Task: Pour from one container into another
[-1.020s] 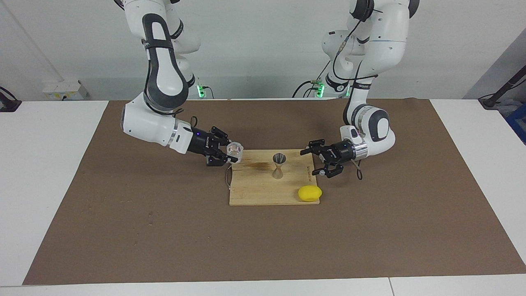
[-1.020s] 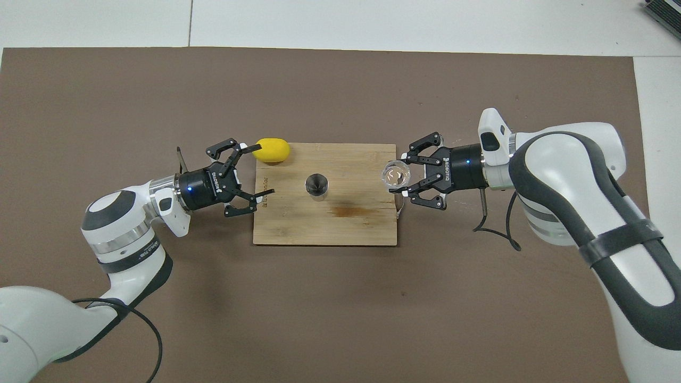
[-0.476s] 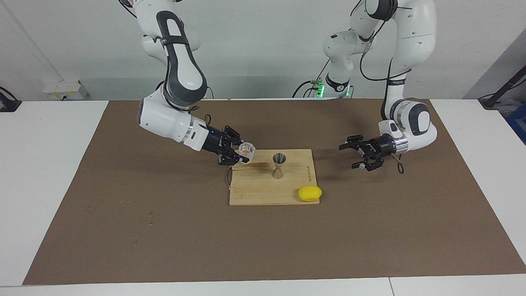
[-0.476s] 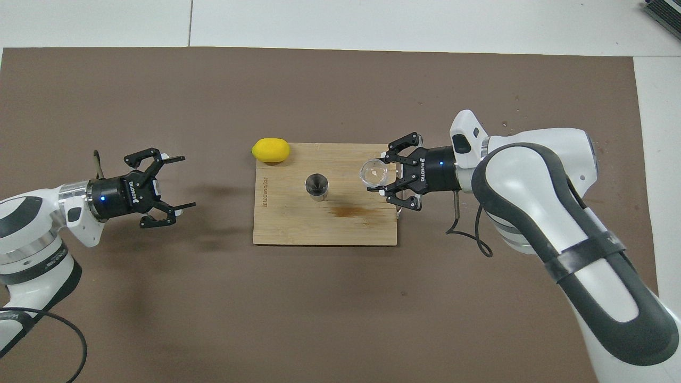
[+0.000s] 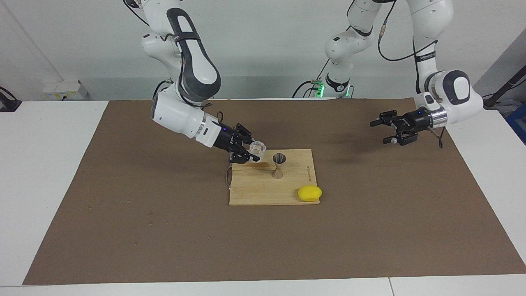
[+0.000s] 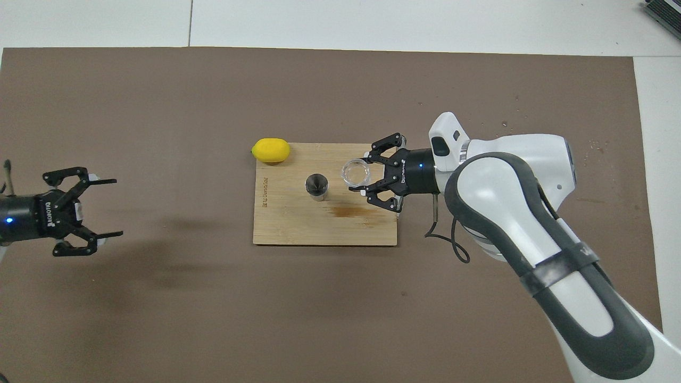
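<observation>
1. This is a robotics lab, not a kitchen: two white Franka arms stand at the head of a white surface [image 5: 49, 172], against a bare pale wall.
2. A brown paper sheet [image 5: 164, 230] covers the surface, and a lone wooden cutting board [image 5: 254, 193] lies at its middle as a staged prop.
3. Nearer the robots than the board, black cables and green status lights [image 5: 318, 86] sit at the arm bases.
4. A wall socket box [image 5: 63, 90] sits beyond the right arm's end of the sheet.
</observation>
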Robot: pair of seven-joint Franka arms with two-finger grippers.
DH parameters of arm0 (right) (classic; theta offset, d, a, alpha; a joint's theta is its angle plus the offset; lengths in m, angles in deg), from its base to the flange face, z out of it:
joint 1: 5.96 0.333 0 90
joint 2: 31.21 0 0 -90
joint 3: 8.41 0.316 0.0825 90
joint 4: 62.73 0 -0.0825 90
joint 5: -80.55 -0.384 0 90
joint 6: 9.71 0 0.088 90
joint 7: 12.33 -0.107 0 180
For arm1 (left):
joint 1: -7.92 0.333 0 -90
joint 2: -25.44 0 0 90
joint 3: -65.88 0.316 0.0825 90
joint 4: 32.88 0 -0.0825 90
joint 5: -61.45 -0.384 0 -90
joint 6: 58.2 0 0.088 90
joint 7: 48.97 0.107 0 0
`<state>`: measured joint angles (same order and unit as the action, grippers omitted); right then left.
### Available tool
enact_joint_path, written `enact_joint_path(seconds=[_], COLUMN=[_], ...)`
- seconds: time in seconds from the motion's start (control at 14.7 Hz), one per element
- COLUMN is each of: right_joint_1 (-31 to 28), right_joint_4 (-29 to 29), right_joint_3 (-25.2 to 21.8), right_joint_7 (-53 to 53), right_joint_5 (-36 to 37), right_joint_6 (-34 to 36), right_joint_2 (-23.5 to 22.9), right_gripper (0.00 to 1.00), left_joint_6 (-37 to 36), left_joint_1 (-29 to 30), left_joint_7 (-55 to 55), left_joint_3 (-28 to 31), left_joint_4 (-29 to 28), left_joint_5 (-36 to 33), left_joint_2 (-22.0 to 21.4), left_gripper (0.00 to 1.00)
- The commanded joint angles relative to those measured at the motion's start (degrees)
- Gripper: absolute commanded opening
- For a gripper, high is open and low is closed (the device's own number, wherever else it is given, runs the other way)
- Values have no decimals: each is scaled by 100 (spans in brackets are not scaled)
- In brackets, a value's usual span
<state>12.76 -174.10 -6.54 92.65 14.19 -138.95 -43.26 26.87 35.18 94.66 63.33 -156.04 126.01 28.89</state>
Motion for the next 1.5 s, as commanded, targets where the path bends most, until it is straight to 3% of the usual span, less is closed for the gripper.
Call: enact_joint_path(seconds=[0.0,0.2,0.41,0.61,0.88,1.22,1.43], right_joint_1=[132,149,202,290,483,1045,1134], right_joint_4=[54,54,115,142,185,309,414], right_joint_3=[-47,-47,-56,-91,-161,-793,-847], right_joint_7=[-144,-153,-171,-276,-346,-539,-724], right_joint_5=[-167,-167,-159,-159,-124,34,166], right_joint_6=[-119,-189,-278,-374,-532,-524,-532], right_joint_2=[-9,-17,-87,-105,-149,-228,-290], right_gripper=[0,0,0,0,0,0,0], left_joint_6=[-515,-615,-79,35,772,967,1029], left_joint_1=[358,315,218,113,-141,-467,-818], left_joint_7=[-440,-511,-1036,-2266,-2610,-4910,-6561], left_joint_3=[-34,-43,-87,-105,-114,-122,-114], left_joint_4=[212,459,897,1460,1567,1585,1637], left_joint_5=[-662,-1409,-2199,-2919,-3703,-4478,-4732], left_joint_2=[-502,-687,-652,-573,-661,-766,-836], left_gripper=[100,100,100,100,100,100,100])
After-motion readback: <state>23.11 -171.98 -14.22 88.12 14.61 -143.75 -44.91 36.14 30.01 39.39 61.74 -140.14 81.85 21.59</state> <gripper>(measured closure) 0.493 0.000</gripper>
